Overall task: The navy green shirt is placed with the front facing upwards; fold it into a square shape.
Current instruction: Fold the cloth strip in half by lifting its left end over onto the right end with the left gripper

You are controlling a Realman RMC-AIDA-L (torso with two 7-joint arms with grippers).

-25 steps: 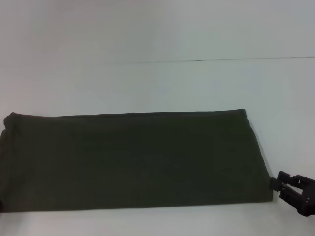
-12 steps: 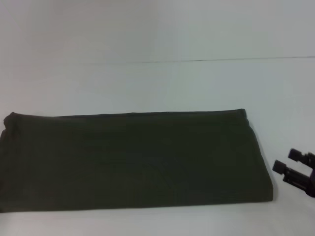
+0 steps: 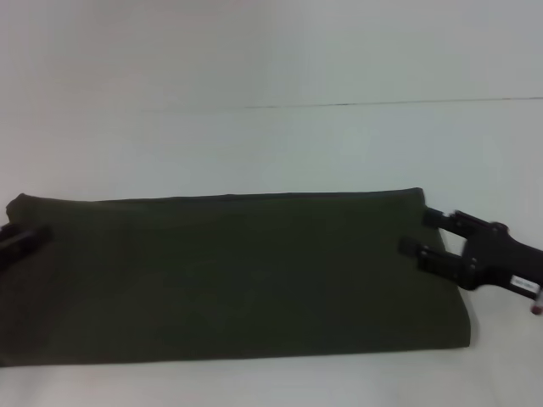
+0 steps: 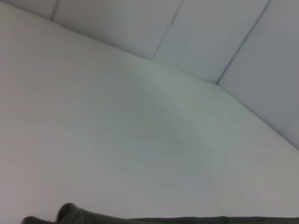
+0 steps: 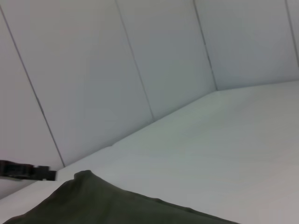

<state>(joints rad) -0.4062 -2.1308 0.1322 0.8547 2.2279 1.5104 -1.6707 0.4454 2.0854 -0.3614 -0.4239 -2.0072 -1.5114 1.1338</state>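
The navy green shirt lies flat on the white table as a long, dark olive rectangle, with no lettering showing. My right gripper is open at the shirt's right end, its two black fingers spread apart over the cloth's edge. My left gripper reaches in at the shirt's left end, over the far left corner, and only a dark bar of it shows. The right wrist view shows a raised hump of the shirt with the left gripper far off. A strip of the shirt shows in the left wrist view.
The white table stretches behind the shirt to a pale panelled wall. A narrow band of table runs along the shirt's near edge.
My right gripper has moved from the table at the near right up and left onto the shirt's right end. My left gripper has come into view at the left end.
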